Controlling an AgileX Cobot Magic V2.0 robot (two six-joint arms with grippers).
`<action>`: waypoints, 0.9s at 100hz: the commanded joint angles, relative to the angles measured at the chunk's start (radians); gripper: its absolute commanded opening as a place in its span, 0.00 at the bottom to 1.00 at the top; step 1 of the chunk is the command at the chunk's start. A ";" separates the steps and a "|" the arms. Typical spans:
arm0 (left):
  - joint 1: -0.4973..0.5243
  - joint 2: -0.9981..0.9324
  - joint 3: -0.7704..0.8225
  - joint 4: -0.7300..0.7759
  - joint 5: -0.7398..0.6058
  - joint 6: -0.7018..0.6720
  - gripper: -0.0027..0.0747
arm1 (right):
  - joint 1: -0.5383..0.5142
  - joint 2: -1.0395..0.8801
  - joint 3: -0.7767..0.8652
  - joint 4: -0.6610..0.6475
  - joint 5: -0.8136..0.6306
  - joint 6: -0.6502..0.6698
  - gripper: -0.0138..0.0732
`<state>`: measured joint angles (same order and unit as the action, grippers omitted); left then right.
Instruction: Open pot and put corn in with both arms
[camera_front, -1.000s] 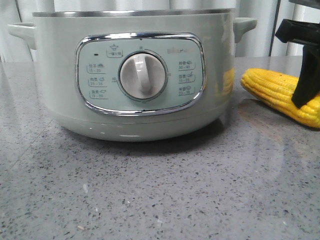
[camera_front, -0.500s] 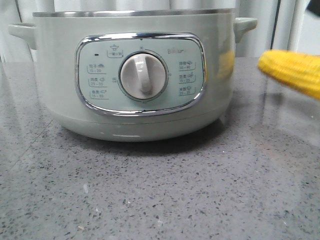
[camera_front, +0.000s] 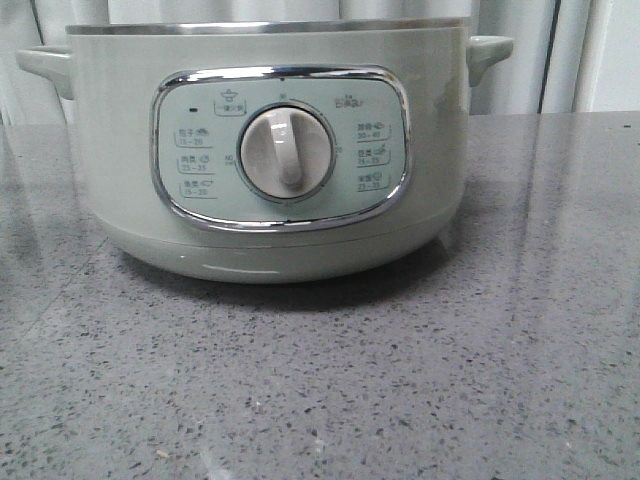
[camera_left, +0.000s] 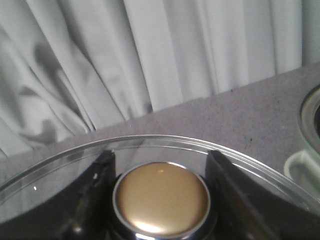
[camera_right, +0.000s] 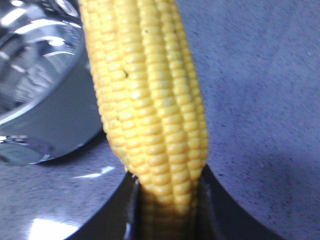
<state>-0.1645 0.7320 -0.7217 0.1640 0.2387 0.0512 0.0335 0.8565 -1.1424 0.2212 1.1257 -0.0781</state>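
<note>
The pale green pot (camera_front: 270, 150) stands on the counter in the front view with its steel rim bare. Neither gripper nor the corn shows in that view. In the left wrist view my left gripper (camera_left: 161, 192) is shut on the gold knob (camera_left: 161, 199) of the glass lid (camera_left: 150, 144), held off the pot and beside it; the pot's rim and a side handle (camera_left: 306, 160) show at the edge. In the right wrist view my right gripper (camera_right: 167, 210) is shut on the yellow corn (camera_right: 150, 100), held above the counter next to the pot (camera_right: 45, 110).
The grey speckled countertop (camera_front: 400, 380) runs in front of and to the right of the pot. A white curtain (camera_front: 560, 50) hangs behind the counter, and it also shows in the left wrist view (camera_left: 125, 60).
The corn lay on the counter right of the pot with the right gripper on it. It was lifted and has left the front view, together with the gripper.
</note>
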 joint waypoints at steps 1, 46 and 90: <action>0.025 -0.015 0.044 -0.073 -0.215 -0.008 0.01 | -0.002 0.018 -0.072 0.071 -0.019 -0.030 0.08; -0.013 0.071 0.341 -0.230 -0.576 -0.008 0.01 | 0.114 0.216 -0.186 0.245 -0.055 -0.123 0.10; -0.075 0.263 0.362 -0.230 -0.742 -0.008 0.01 | 0.323 0.493 -0.292 0.236 -0.189 -0.126 0.10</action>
<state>-0.2334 0.9817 -0.3252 -0.0630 -0.3536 0.0495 0.3503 1.3392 -1.3881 0.4279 1.0012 -0.1871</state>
